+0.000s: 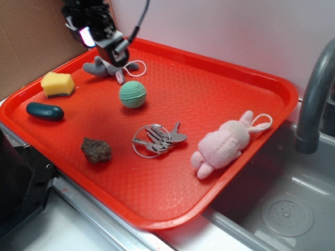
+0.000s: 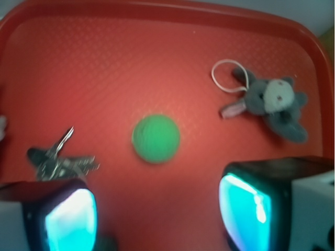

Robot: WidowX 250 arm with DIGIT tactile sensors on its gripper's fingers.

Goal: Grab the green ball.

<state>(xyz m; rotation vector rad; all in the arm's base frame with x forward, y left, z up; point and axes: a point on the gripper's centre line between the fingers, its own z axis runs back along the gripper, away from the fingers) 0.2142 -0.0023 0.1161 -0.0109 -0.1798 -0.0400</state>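
The green ball (image 1: 132,94) is a small round mint-green knitted ball resting on the red tray (image 1: 220,83), left of its middle. In the wrist view the green ball (image 2: 156,138) lies on the tray ahead of the fingers, apart from them. My gripper (image 1: 116,51) hangs above the tray's back left corner, over a grey plush toy (image 1: 104,68) and up-left of the ball. In the wrist view the gripper (image 2: 157,212) is open, with only bare tray between its two glowing cyan pads (image 2: 246,206).
A yellow sponge (image 1: 57,83) and a dark green pickle-shaped object (image 1: 45,111) lie at the tray's left. A brown rock (image 1: 96,150), a bunch of keys (image 1: 158,139) and a pink plush bunny (image 1: 222,145) lie nearer the front. A grey faucet (image 1: 314,94) and sink stand right.
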